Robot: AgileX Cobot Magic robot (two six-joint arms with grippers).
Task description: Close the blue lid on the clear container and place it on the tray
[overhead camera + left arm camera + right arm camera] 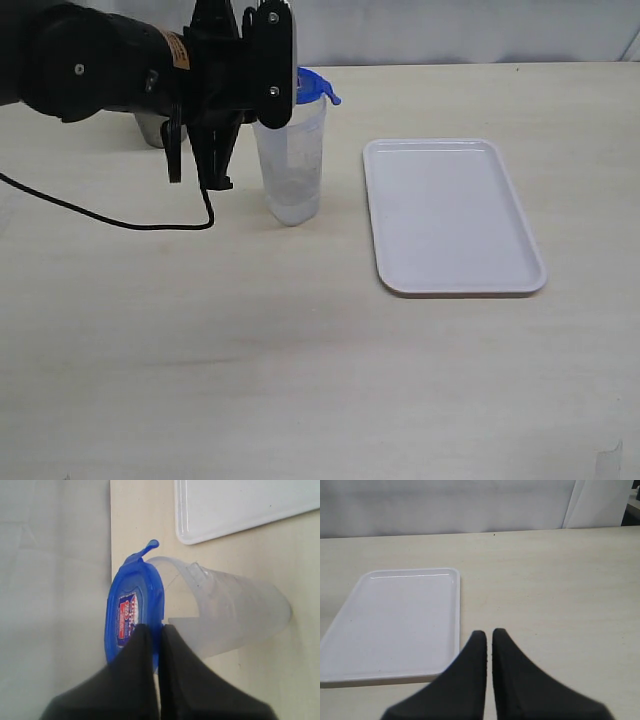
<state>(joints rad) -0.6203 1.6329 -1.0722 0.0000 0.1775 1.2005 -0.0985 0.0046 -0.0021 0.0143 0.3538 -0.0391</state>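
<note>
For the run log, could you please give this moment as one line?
left gripper: jaws shut at edge of blue lid | lid atop clear container, upright on table | tray: empty | right gripper: jaws shut, empty

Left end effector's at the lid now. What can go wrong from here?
1. The blue lid sits askew on the clear container, one tab sticking out; it may not snap shut.
2. The left end effector, shut, meets only the lid's rim; an off-centre push might tip the tall container, not yet on the tray.
</note>
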